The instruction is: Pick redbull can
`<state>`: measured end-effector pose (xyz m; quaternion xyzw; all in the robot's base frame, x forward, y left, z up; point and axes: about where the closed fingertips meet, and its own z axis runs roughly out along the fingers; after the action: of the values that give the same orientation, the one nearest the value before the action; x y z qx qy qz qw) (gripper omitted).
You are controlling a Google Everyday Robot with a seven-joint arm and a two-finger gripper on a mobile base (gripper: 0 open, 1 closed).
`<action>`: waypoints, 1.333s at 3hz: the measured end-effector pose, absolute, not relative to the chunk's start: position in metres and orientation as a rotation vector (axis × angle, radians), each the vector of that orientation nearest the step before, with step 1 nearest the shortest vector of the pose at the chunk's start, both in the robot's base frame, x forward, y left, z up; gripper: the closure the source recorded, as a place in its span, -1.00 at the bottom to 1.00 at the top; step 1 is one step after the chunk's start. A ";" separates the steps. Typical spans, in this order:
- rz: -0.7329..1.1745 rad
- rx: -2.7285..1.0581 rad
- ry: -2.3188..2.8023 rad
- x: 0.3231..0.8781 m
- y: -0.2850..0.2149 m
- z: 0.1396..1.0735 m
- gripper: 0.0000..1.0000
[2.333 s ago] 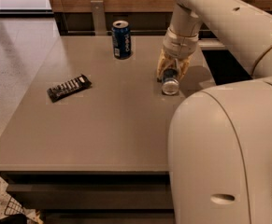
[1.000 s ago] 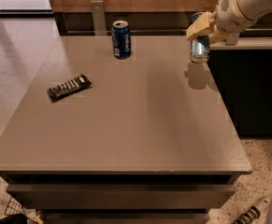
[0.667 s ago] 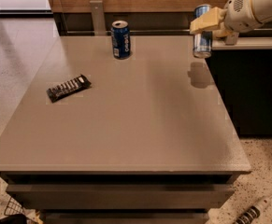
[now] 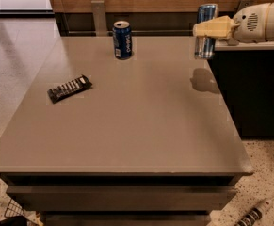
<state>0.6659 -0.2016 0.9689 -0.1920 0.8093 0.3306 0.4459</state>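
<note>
Perhaps Pepsi on blue can (image 4: pixel 122 40); redbull can (image 4: pixel 205 48) in tool (image 4: pixel 204 29), upper right, unreadable.

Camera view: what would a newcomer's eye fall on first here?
The end effector, reaching in from the upper right, holds the redbull can upright in the air over the table's far right edge. On the table, a Pepsi can stands at the far middle and a dark snack bar lies at the left.

1 camera looks down over the table (image 4: pixel 127 140), hand (image 4: pixel 206 29) gripping redbull can (image 4: pixel 205 48) upper right
</note>
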 end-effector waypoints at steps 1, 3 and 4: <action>0.772 -0.514 1.875 0.643 -0.200 0.961 1.00; 0.693 -0.584 1.704 0.610 -0.172 0.917 1.00; 0.652 -0.651 1.647 0.595 -0.156 0.903 1.00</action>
<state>0.5951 -0.1564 0.9030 -0.2793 0.7066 0.2797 0.5870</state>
